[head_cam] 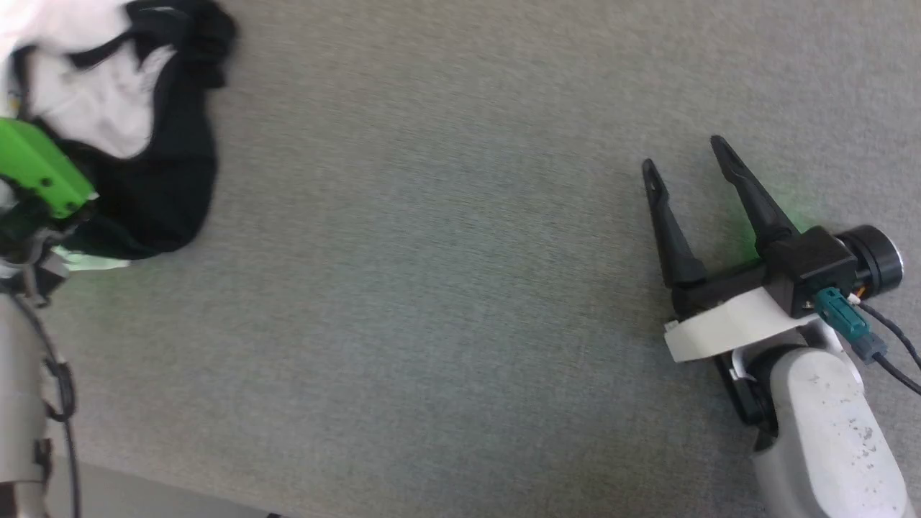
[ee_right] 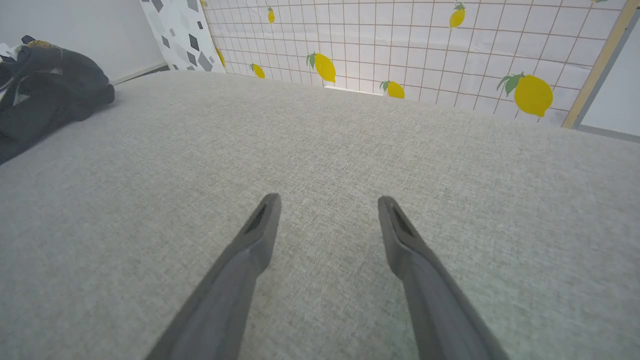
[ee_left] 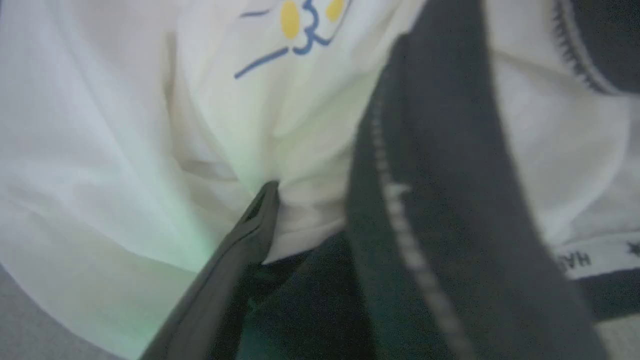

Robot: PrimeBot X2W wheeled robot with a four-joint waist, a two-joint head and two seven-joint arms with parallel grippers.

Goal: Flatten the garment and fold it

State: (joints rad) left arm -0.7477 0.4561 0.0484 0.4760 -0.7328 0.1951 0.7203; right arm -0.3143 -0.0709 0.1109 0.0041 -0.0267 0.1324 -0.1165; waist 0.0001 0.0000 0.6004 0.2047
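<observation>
Garment bunched at left, left pincer buried in it

Garment (head_cam: 108, 108) lies crumpled on grey cloth surface (head_cam: 432, 288), upper left in head view, white body and black sleeves heaped together. Yellow and blue chest graphic (ee_left: 292, 20) faces up; printed neck tape (ee_left: 590, 257) shows at the edge of a fold. Left gripper (ee_left: 325, 200) is pushed into the heap with jaws spread wide: 1 finger (ee_left: 250, 235) presses white cloth, the other is hidden under a black fold. Garment is not grasped yet. Right gripper (head_cam: 683, 157) sits well apart over bare surface, its 2 fingers released and holding nothing. Lemon-print wall (ee_right: 530, 92) stands behind.
</observation>
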